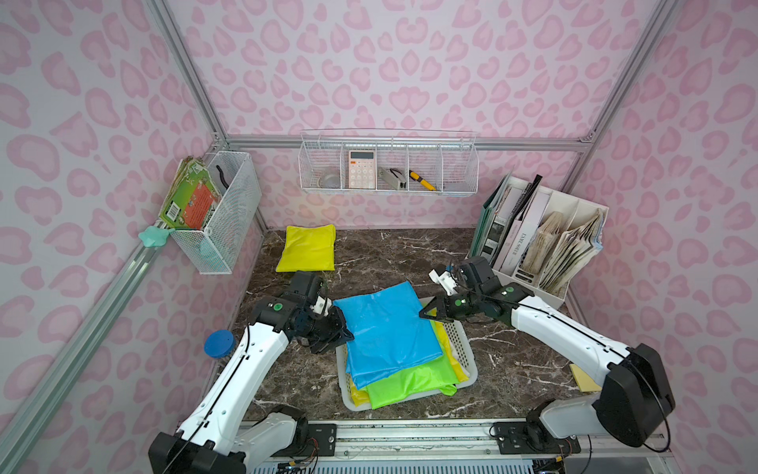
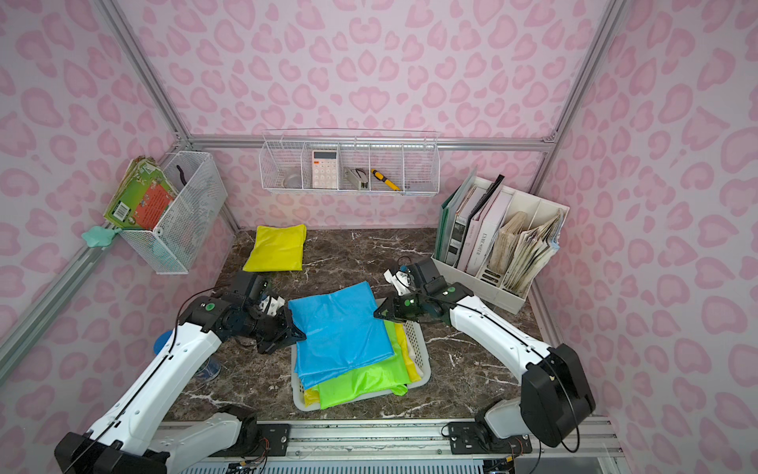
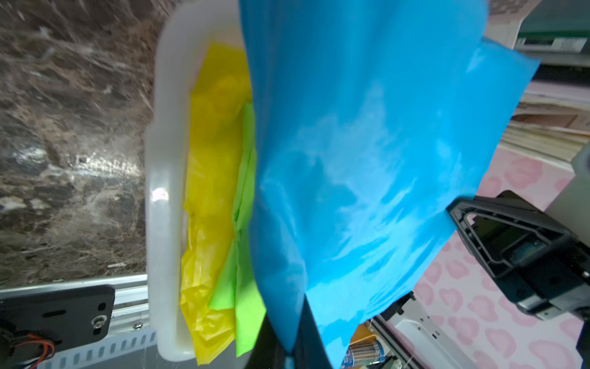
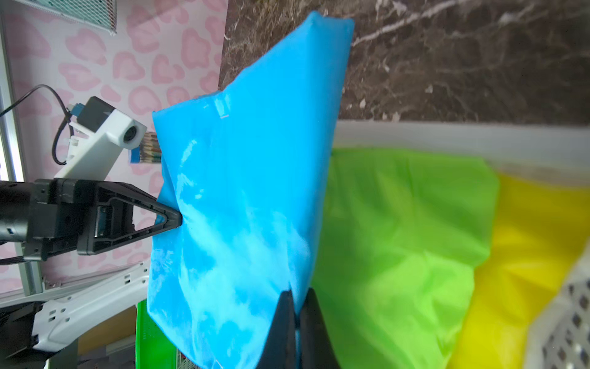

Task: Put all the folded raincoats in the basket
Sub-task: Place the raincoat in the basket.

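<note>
The dark marble table fills the bottom half of both top views. In the middle of it sits the white basket with little holes. Over the basket is the big blue raincoat, folded flat. It covers most of the basket, and its far end pokes out past the basket's upper rim. Under it lie a green raincoat and a yellow raincoat, both in the basket. One more yellow folded raincoat lies on the table, toward the upper left of the frame, well apart from the basket.

The left gripper is squeezed tight on the blue raincoat's left edge. The right gripper is squeezed tight on its right edge. In the wrist views the blue raincoat looks lifted a bit above the green one.

So the job looks almost done, I think. The blue raincoat needs to go down, and both grippers need to let go.
</note>
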